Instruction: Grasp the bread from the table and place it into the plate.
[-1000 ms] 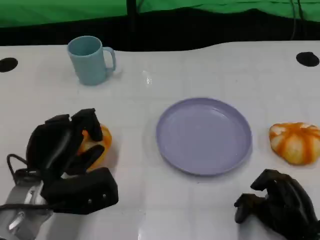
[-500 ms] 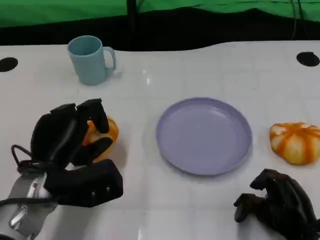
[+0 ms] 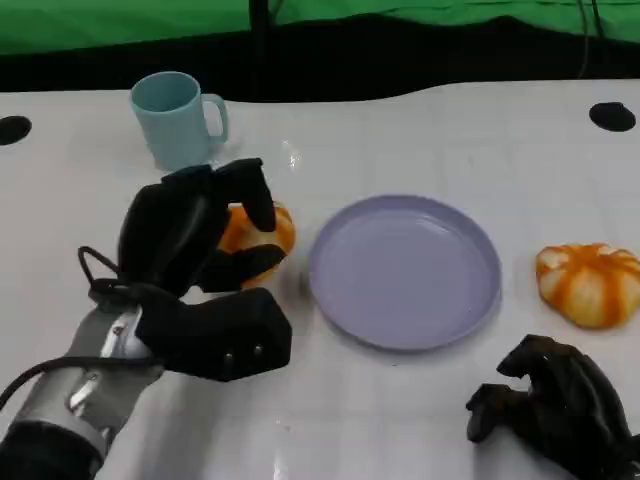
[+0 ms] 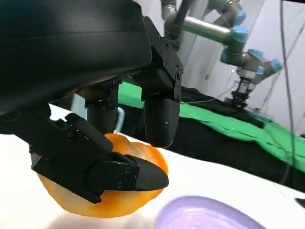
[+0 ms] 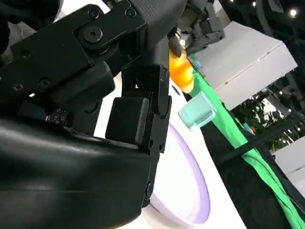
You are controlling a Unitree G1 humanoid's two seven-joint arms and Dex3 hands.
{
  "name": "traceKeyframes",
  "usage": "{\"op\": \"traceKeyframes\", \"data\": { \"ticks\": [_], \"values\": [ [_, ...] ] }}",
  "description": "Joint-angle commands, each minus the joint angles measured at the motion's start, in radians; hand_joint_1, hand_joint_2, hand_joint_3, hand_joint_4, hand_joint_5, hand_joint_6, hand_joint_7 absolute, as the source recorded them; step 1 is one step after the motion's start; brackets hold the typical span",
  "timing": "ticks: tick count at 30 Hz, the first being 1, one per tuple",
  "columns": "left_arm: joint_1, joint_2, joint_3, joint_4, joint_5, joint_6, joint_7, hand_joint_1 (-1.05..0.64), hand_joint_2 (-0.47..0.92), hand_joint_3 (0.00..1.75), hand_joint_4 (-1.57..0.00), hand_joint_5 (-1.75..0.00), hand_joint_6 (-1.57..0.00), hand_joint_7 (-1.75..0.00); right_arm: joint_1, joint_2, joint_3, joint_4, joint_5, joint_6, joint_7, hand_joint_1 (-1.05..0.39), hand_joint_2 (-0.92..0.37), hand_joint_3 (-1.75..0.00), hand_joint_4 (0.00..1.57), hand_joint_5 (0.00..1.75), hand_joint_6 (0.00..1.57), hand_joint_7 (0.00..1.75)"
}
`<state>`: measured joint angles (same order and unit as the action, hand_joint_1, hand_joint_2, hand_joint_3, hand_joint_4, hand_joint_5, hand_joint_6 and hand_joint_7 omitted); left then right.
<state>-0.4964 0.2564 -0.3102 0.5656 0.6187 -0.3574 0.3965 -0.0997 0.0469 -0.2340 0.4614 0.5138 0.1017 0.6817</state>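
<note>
One round orange bread [image 3: 262, 229] sits in the left hand [image 3: 195, 250], beside the purple plate [image 3: 404, 270]; the right hand [image 3: 555, 405] is curled, holding nothing.

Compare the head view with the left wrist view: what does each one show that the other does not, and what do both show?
Head view alone: the second bread lying right of the plate, the right robot hand curled near the table's front edge, and the whole blue cup.
Left wrist view alone: a grey arm with blue joints behind the table.
Both: the left robot hand gripping the orange bread beside the purple plate.
</note>
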Motion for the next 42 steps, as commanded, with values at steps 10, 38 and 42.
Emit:
{"op": "traceKeyframes", "data": {
  "ticks": [10, 38, 42],
  "values": [
    [-0.142, -0.087, -0.059, 0.186, 0.045, -0.081, 0.084, -0.25, 0.56, 0.81, -0.85, -1.75, -0.61, -1.74, 0.006, -0.010, -0.001, -0.003, 0.004, -0.001, 0.002, -1.04, -0.72, 0.00, 1.57, 0.72, 1.57, 0.35],
    [-0.414, -0.281, -0.226, 0.558, 0.109, -0.085, 0.088, -0.32, 0.55, 1.03, -0.93, -1.75, -0.63, -1.73, 0.020, -0.004, 0.019, -0.023, -0.012, -0.020, -0.013, -1.05, -0.74, -0.01, 1.57, 0.76, 1.57, 0.38],
    [-0.425, -0.287, -0.231, 0.573, 0.103, -0.078, 0.049, -0.32, 0.63, 0.90, -0.84, -1.75, -0.70, -1.36, 0.022, -0.004, 0.023, -0.022, -0.011, -0.025, -0.011, -1.05, -0.74, -0.01, 1.57, 0.76, 1.57, 0.38]
  ]
}}
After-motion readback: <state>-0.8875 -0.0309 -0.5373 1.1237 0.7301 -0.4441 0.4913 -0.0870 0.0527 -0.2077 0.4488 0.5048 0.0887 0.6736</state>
